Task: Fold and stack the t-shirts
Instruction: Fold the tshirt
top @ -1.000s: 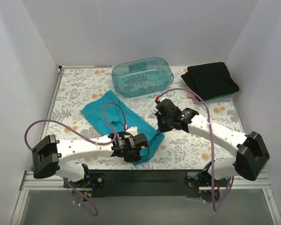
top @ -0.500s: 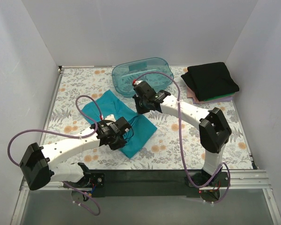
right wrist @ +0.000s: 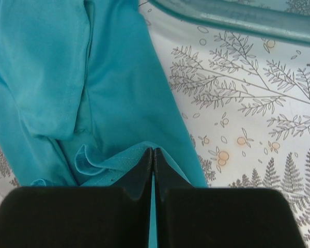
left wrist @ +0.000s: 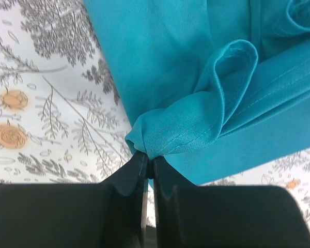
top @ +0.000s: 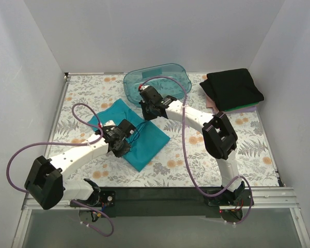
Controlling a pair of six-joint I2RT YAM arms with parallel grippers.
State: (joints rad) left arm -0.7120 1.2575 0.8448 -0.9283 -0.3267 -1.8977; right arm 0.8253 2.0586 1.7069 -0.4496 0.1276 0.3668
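Observation:
The teal-blue t-shirt (top: pixel 142 139) lies partly folded on the flowered table, left of centre. My left gripper (top: pixel 118 142) is shut on a bunched hem of it (left wrist: pixel 165 139) at its near left side. My right gripper (top: pixel 149 106) is shut on another hem edge (right wrist: pixel 129 157) at the shirt's far end, close to the tub. The shirt also fills the left of the right wrist view (right wrist: pixel 67 77). A folded black t-shirt (top: pixel 234 88) lies on top of a pinkish one (top: pixel 211 105) and a green one (top: pixel 248 108) at the far right.
A translucent teal plastic tub (top: pixel 157 83) stands at the back centre, just beyond my right gripper; its rim shows in the right wrist view (right wrist: pixel 237 18). White walls close in the table on three sides. Purple cables loop over both arms.
Both grippers have carried the shirt's near edge away from the front of the table toward the far left, folding the shirt over itself. The right arm now stretches far across toward the tub.

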